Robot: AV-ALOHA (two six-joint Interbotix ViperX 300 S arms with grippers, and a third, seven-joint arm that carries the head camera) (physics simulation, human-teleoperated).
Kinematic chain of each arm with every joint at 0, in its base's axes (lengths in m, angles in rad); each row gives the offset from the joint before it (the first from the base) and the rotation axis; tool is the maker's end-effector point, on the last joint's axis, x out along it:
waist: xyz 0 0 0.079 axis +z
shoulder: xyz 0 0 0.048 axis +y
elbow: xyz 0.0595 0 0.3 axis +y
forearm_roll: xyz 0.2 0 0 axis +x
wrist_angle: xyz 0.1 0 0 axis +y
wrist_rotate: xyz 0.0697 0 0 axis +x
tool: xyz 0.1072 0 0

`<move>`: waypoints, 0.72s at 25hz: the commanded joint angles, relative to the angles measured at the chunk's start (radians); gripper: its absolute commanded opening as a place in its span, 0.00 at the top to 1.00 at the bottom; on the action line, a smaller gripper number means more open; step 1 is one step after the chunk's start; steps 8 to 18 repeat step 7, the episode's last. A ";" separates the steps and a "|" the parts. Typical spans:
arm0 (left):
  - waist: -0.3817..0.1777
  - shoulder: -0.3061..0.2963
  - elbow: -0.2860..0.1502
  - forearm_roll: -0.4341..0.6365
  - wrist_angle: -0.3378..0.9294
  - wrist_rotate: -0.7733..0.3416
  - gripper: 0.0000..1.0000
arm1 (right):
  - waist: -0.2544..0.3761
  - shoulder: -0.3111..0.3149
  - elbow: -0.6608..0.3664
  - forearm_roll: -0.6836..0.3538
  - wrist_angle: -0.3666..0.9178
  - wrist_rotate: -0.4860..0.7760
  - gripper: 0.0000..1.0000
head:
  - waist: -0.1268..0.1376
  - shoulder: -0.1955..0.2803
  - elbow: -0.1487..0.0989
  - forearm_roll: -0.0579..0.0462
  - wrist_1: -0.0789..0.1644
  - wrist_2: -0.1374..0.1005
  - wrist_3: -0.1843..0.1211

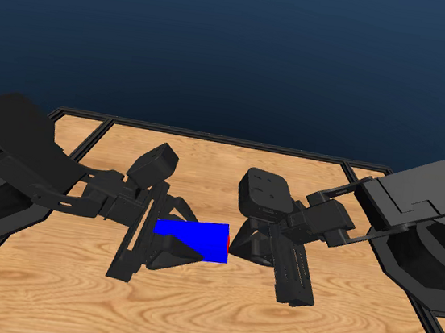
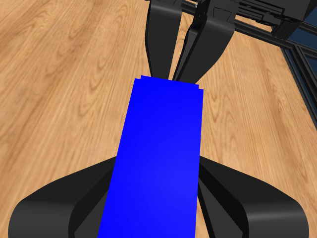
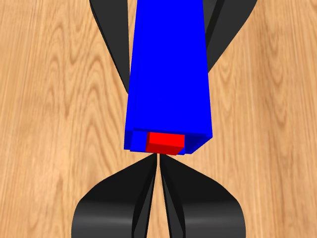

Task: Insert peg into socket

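The blue socket hangs above the table, with my left gripper shut on its left end. In the left wrist view the socket runs between the two jaws. The red peg sits inside the socket; only its short end shows at the socket's open mouth. In the head view the peg is just a red sliver at the socket's right face. My right gripper is right at that exposed end, its jaws drawn together to a hairline gap, with nothing visibly between them.
The wooden table lies under both arms. A black frame rail borders its far edge, and more rails run down the left and right sides. The right gripper's fingers show beyond the socket in the left wrist view.
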 commanded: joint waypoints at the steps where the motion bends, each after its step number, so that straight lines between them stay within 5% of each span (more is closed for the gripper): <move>1: 0.003 -0.020 -0.007 0.002 -0.031 0.003 1.00 | -0.008 -0.019 -0.009 0.001 -0.010 0.002 1.00 | -0.003 -0.011 -0.012 0.001 -0.011 0.003 0.002; 7: 0.000 -0.016 0.000 -0.006 -0.034 0.002 1.00 | -0.028 -0.083 0.131 0.054 -0.128 0.079 1.00 | -0.007 -0.017 -0.013 0.001 -0.013 0.007 0.006; 18: 0.000 -0.016 0.000 -0.006 -0.034 0.002 1.00 | -0.028 -0.083 0.131 0.054 -0.128 0.079 1.00 | -0.007 -0.017 -0.013 0.001 -0.013 0.007 0.006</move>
